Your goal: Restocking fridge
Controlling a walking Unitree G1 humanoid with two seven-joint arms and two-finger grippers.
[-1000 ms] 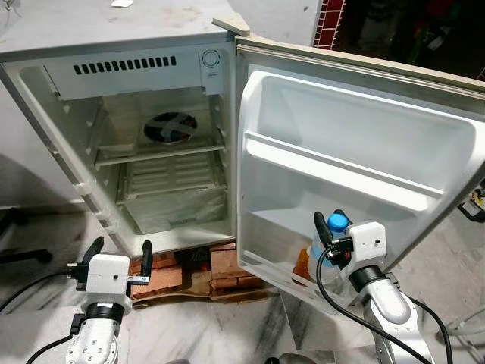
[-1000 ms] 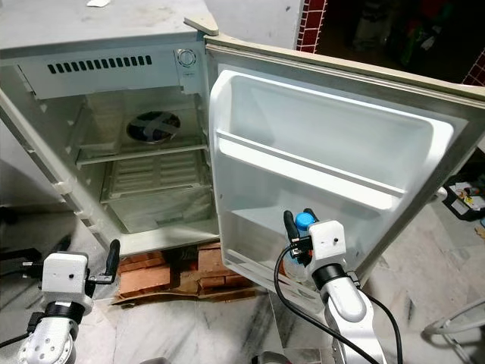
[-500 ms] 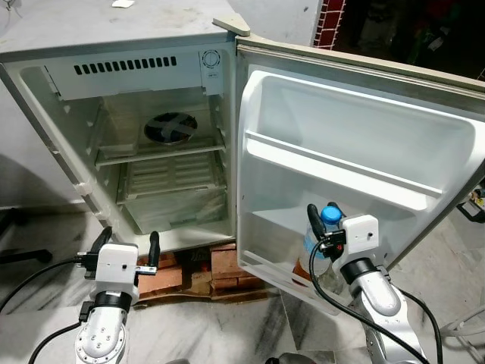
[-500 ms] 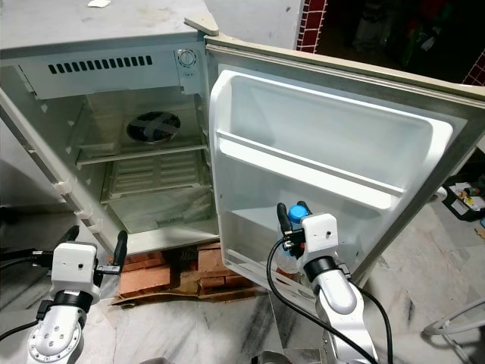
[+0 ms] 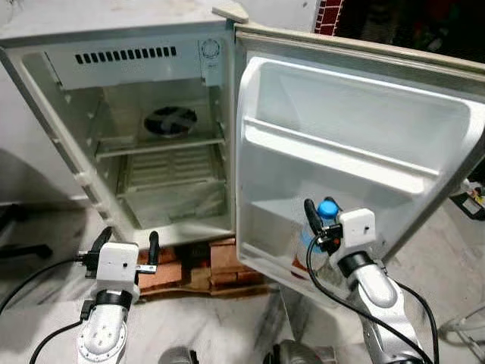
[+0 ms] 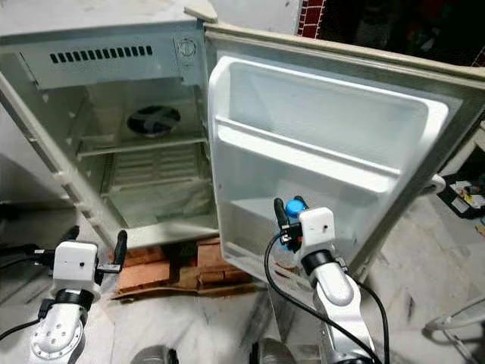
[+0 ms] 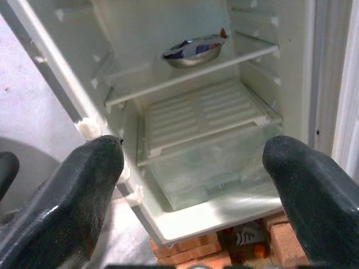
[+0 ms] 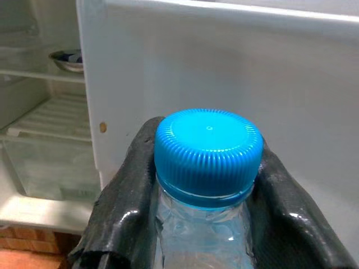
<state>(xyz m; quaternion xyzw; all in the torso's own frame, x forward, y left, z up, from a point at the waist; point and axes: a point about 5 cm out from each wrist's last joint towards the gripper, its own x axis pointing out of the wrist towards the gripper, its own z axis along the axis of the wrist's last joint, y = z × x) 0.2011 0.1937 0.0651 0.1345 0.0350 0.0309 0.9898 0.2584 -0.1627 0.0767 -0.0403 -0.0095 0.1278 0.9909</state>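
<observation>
My right pincer (image 5: 317, 221) pinches the bottle (image 8: 208, 185) (blue cap) just under its cap, at the door's (image 5: 356, 144) lower shelf, at 4 o'clock. My left pincer (image 5: 127, 244) hangs spread at 7 o'clock, facing the fridge (image 5: 151, 144).

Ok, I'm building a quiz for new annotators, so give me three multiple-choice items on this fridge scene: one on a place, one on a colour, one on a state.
1. Where is the bowl?
A. on a shelf inside the fridge
B. in the door shelf
C. on the floor

2. What colour is the bottle cap?
A. red
B. blue
C. white

3. What state is the left tool in?
A. shut on the bowl
B. shut on a brick
C. open, holding nothing

Answers: 1 A, it sits on the upper inner shelf. 2 B, the right tool grips the neck under a blue cap. 3 C, its fingers stand apart.
</observation>
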